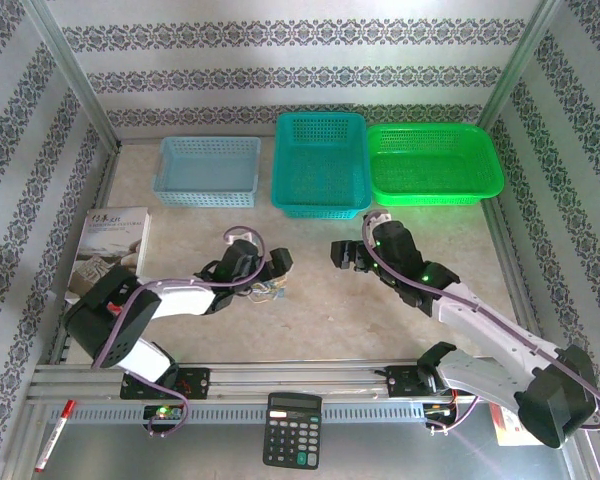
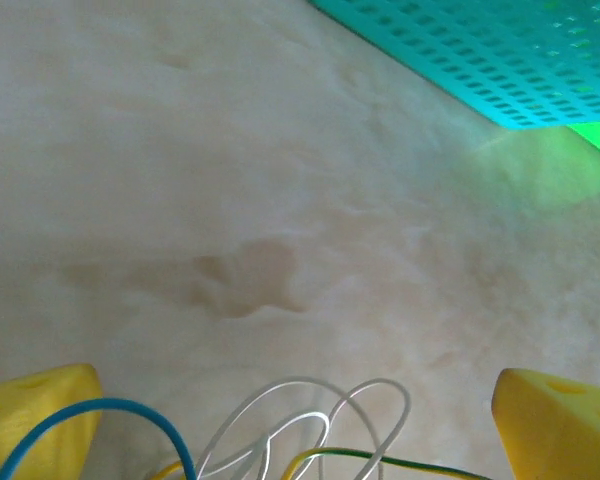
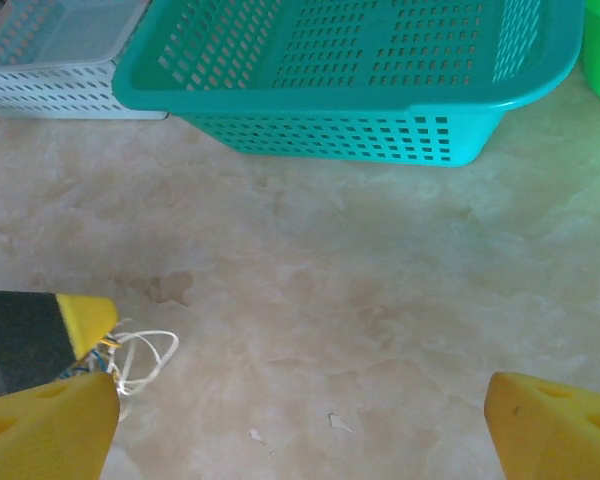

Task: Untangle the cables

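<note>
The cables (image 1: 264, 292) are a small tangle of thin white, blue and yellow-green wires on the tabletop left of centre. My left gripper (image 1: 272, 268) is low over them and open. In the left wrist view the white loops (image 2: 310, 420) lie between its yellow fingertips (image 2: 35, 415), with a blue wire (image 2: 130, 410) crossing the left one. My right gripper (image 1: 342, 255) hovers to the right of the tangle, open and empty. In the right wrist view the cables (image 3: 145, 355) lie at the lower left, beside the left gripper's yellow pad (image 3: 85, 320), outside my right gripper (image 3: 300, 430).
Three baskets stand along the back: pale blue (image 1: 208, 170), teal (image 1: 322, 160) and green (image 1: 435, 162). A book (image 1: 110, 245) lies at the left edge. A calculator (image 1: 292, 430) and a red pen (image 1: 55, 435) rest on the near rail.
</note>
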